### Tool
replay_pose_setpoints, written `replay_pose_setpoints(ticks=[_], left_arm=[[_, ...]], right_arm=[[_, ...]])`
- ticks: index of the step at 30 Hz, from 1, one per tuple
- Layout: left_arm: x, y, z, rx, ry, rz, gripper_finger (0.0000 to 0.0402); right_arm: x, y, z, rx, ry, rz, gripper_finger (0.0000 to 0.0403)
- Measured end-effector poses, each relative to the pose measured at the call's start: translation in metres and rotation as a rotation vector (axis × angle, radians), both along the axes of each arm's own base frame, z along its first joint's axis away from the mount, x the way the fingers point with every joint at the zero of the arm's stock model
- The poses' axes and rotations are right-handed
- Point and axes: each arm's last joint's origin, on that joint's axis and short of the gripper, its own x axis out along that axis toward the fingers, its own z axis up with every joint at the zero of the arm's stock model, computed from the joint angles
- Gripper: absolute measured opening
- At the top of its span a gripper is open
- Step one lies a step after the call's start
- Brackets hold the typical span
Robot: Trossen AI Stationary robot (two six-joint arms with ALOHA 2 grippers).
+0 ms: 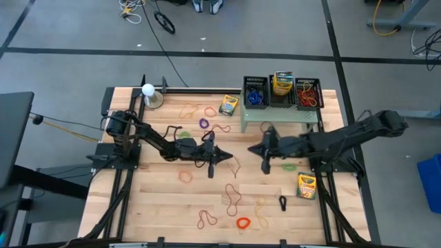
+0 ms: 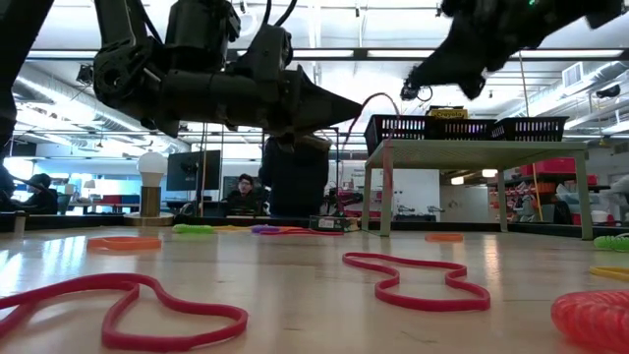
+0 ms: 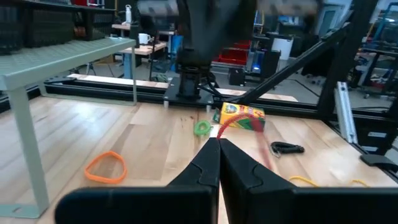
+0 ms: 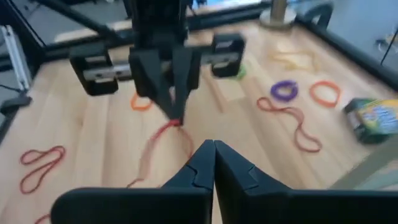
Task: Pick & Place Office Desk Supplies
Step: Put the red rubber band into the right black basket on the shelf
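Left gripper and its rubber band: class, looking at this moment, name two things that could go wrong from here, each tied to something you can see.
1. The left gripper, shut on a thin red rubber band, pinches only one end; the dangling loop may slip free or snag.
2. The right gripper, shut and empty, sits close opposite, so the two arms could collide.

Table [image 1: 158, 200]: pale wood planks, satin. Rubber band [image 2: 418, 280]: matt red rubber. Stand [image 3: 56, 59]: matt green metal.
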Motion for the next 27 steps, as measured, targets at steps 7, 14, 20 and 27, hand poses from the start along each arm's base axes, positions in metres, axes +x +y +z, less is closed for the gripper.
replay_pose_setpoints(ticks=[7, 14, 20, 27], left_arm=[[0.0, -0.001, 0.0, 0.0, -0.001, 0.001, 0.0005], [0.0, -0.001, 0.0, 0.003, -0.001, 0.001, 0.0005], [0.0, -0.001, 0.001, 0.007, -0.008, -0.002, 0.0005], [0.0, -0.001, 0.001, -0.002, -0.012, -0.012, 0.0005]], right_arm=[[0.014, 0.01, -0.022, 0.029, 0.05, -0.052, 0.0028], [0.015, 0.014, -0.026, 0.088, 0.056, -0.063, 0.0087], [0.023, 0.024, -0.042, 0.127, 0.074, -0.088, 0.0151], [0.036, 0.039, -0.063, 0.14, 0.069, -0.069, 0.0205]])
